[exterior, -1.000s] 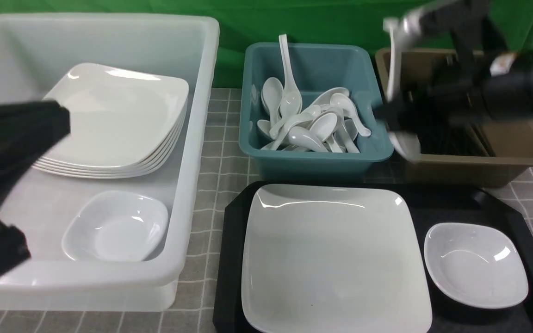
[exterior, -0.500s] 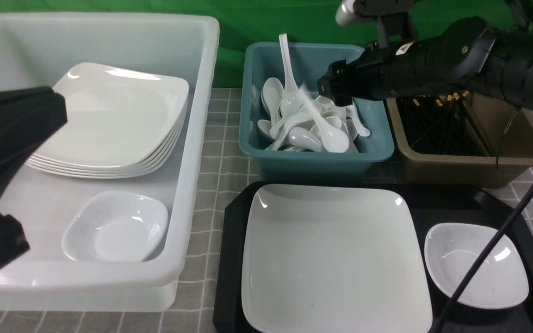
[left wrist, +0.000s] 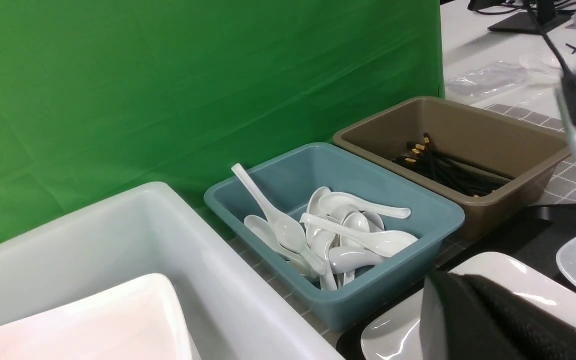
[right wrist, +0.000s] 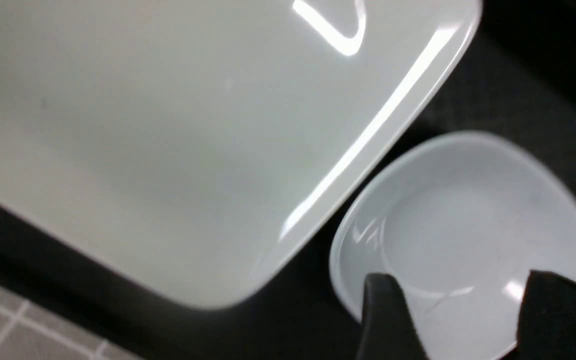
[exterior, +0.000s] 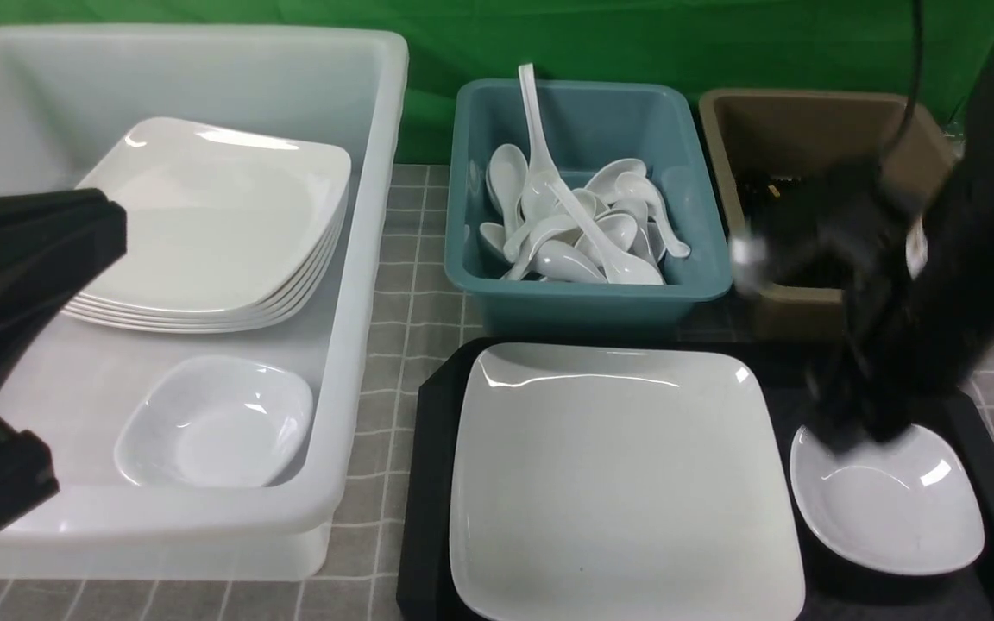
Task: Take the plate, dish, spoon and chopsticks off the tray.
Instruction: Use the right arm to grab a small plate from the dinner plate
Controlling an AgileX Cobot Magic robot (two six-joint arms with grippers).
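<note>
The black tray (exterior: 428, 483) holds the large white plate (exterior: 626, 483) and, to its right, the small white dish (exterior: 894, 509). My right gripper (exterior: 851, 431), blurred, hovers at the dish's far edge. In the right wrist view its fingers (right wrist: 388, 320) stand apart over the dish (right wrist: 468, 225), so the gripper (right wrist: 463, 305) is open and holds nothing. The spoon (exterior: 605, 246) lies on top of the other spoons in the teal tub (exterior: 583, 297). The chopsticks (left wrist: 448, 170) lie in the brown tub (left wrist: 518, 185). My left gripper (exterior: 109, 233) is shut and empty, above the white tub.
A large translucent white tub (exterior: 350, 259) on the left holds a stack of square plates (exterior: 212, 224) and one small dish (exterior: 217, 423). The teal and brown tubs stand just behind the tray. A green backdrop closes the far side.
The spoon dropped from my right gripper into the teal tub. My right arm then swung back and down to the dish on the tray. The left arm has stayed put.
</note>
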